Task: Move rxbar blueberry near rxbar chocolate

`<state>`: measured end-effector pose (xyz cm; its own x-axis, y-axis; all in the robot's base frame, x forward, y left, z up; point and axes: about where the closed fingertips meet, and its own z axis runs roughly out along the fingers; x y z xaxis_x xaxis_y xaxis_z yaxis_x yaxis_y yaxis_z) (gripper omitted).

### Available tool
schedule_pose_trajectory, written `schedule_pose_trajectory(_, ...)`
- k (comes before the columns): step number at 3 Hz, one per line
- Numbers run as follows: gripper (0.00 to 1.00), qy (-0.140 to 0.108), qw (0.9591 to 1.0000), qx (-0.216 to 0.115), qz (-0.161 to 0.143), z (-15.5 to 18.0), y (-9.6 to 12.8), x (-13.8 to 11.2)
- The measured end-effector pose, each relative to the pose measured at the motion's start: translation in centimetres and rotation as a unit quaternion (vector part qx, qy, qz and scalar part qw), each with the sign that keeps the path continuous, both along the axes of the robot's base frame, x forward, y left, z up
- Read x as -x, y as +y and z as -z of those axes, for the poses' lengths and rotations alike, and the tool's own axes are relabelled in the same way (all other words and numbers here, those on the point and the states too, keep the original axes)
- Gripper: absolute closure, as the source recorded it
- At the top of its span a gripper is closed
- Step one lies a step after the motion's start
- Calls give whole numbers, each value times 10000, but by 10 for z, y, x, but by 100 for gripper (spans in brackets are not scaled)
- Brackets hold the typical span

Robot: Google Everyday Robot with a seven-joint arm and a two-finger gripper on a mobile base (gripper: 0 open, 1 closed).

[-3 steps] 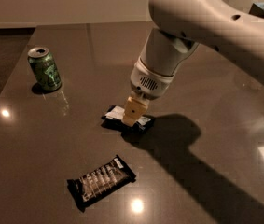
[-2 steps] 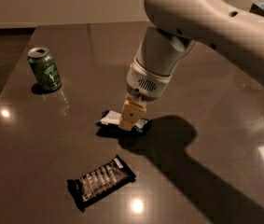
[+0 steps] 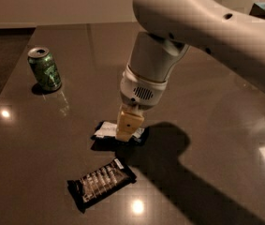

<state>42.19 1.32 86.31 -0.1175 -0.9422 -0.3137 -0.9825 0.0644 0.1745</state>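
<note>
The rxbar blueberry (image 3: pixel 105 129), a small dark bar with a white panel, is at the middle of the dark table (image 3: pixel 38 139). My gripper (image 3: pixel 128 133) comes down on its right half from above and is opening over it; a tan finger (image 3: pixel 127 123) covers part of the bar. The bar casts a shadow just under it. The rxbar chocolate (image 3: pixel 101 182), a black bar with pale text stripes and a white corner tag, lies flat a short way in front of the gripper, slightly to the left.
A green drink can (image 3: pixel 44 69) stands upright at the back left of the table. My large white arm (image 3: pixel 207 27) crosses the upper right and throws a wide shadow on the table to the right of the bars.
My gripper has moved toward the front left with the rxbar blueberry in it, closer to the rxbar chocolate. The can and the rxbar chocolate have not moved.
</note>
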Motion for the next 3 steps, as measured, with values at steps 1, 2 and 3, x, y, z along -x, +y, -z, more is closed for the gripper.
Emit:
schedule_pose_trajectory(1, 23, 42, 10000, -46, -53, 1, -1, 9)
schedule_pose_trajectory(2, 1, 19, 10000, -48, -50, 1, 0, 9)
schedule_pose_trajectory(3, 0, 11, 10000, -50, -51, 0, 0, 9)
